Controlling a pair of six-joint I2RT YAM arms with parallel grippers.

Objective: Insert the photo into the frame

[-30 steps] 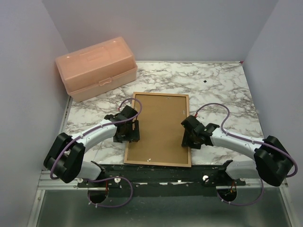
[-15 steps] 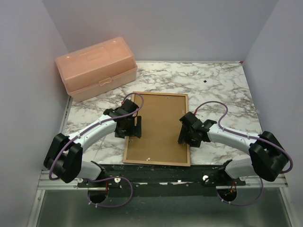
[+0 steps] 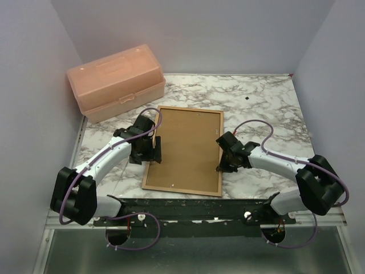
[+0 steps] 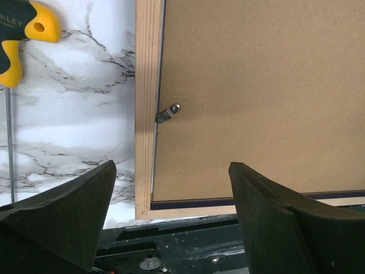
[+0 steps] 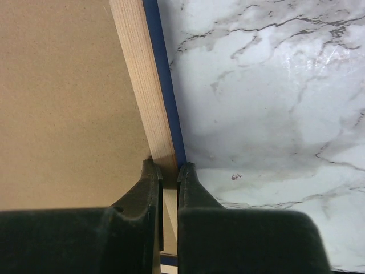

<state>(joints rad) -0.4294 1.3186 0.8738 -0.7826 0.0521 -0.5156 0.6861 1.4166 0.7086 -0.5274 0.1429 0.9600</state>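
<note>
Since the earlier frames, the large thin rectangular picture frame point(image 3: 181, 190) of light wood with a navy blue edge has slid leftward and away from the arm bases. The left arm has swung outward with it, and the right gripper point(image 5: 168, 169) has gone from apart to together. The frame lies face down on the white marble-patterned table point(image 3: 262, 103) between the two arms, with its brown fibreboard backing board point(image 3: 187, 145) uppermost. The rectangular photo is not visible in any view, and whether it sits under the board cannot be told. The right gripper's fingers are drawn together with their tips on the right-hand wood rail; they pinch the rail between them, one on each side. The right arm reaches inward, wrist pitched down. The left gripper point(image 4: 171, 168) stands wide apart and holds nothing. It straddles the left rail near a small metal retaining tab point(image 4: 169, 113), with the left arm bent along the frame's left side. A yellow-handled screwdriver point(image 4: 29, 25) lies on the table beside that rail. Judged step: freeing the backing. Keep the right fingertips pressing the rail to steady the frame, and set one left finger squarely against the tab before turning it. A peach translucent plastic box point(image 3: 117, 83) stands at the far left.
</note>
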